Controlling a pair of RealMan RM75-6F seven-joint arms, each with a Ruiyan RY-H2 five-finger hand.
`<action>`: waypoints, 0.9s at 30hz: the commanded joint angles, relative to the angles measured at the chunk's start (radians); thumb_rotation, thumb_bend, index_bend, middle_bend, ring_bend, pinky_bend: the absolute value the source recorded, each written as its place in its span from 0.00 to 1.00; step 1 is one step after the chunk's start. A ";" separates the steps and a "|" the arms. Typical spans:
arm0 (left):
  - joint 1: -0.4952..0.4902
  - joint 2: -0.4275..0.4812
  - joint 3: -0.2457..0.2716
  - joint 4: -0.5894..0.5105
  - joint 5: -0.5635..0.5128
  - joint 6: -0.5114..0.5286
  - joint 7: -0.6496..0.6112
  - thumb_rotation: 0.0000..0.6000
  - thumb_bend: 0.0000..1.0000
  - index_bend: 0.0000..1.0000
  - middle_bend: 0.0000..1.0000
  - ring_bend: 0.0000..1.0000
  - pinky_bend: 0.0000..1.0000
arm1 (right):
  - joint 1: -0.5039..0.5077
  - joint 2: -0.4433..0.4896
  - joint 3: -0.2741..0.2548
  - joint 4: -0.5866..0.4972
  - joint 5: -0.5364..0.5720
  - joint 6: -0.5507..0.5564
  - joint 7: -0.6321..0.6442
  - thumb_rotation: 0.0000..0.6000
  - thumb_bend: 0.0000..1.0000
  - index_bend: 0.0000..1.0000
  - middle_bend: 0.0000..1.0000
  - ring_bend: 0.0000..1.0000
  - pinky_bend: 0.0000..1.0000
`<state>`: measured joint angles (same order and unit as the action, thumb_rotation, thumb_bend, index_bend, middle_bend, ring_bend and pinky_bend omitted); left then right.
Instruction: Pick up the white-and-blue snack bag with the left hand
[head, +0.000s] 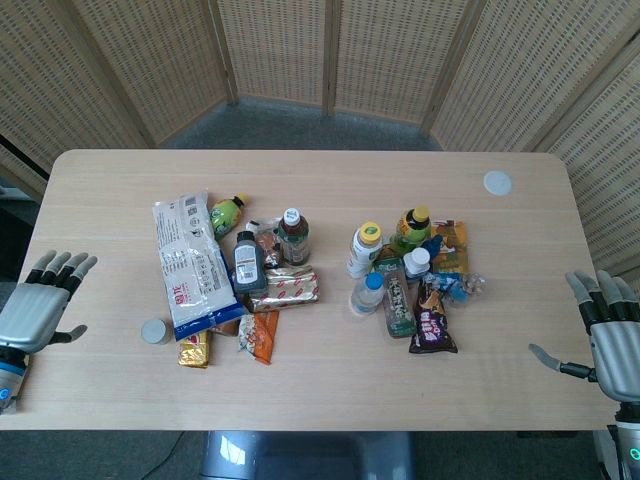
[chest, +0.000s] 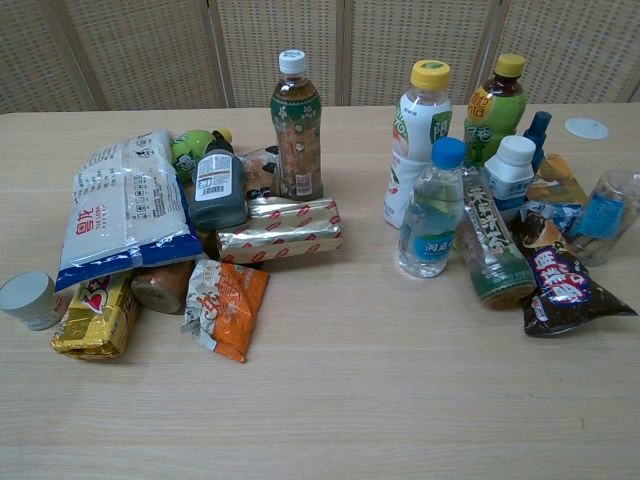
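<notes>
The white-and-blue bag (head: 194, 265) lies flat on the table (head: 310, 385), at the 9 o'clock edge of the left pile, its lower end overlapping a gold packet (head: 194, 349). A small grey cap (head: 153, 331) sits just beside its 7 o'clock corner, and a dark bottle (head: 248, 262) lies against its 3 o'clock side. The left robot hand (head: 40, 312) hovers at the table's 9 o'clock edge, fingers spread wide, holding nothing, well apart from the bag. The right robot hand (head: 610, 337) is spread wide too, empty, at about 4 o'clock.
</notes>
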<state>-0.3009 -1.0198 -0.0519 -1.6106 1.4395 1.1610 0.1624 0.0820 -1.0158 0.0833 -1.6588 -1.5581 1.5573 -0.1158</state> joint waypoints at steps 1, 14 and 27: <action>-0.030 -0.028 -0.007 0.020 -0.008 -0.033 0.018 1.00 0.20 0.00 0.00 0.00 0.00 | 0.000 0.001 0.001 -0.002 0.001 0.000 0.002 0.34 0.14 0.00 0.00 0.00 0.00; -0.156 -0.199 -0.041 0.158 -0.064 -0.168 0.038 1.00 0.20 0.00 0.00 0.00 0.00 | -0.009 0.005 0.005 -0.011 0.015 0.005 0.011 0.34 0.15 0.00 0.00 0.00 0.00; -0.253 -0.377 -0.042 0.331 -0.087 -0.257 0.056 1.00 0.20 0.00 0.00 0.00 0.00 | -0.030 0.009 0.003 -0.004 0.019 0.028 0.024 0.34 0.15 0.00 0.00 0.00 0.00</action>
<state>-0.5447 -1.3858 -0.0944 -1.2884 1.3594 0.9143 0.2153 0.0531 -1.0074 0.0868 -1.6629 -1.5391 1.5843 -0.0924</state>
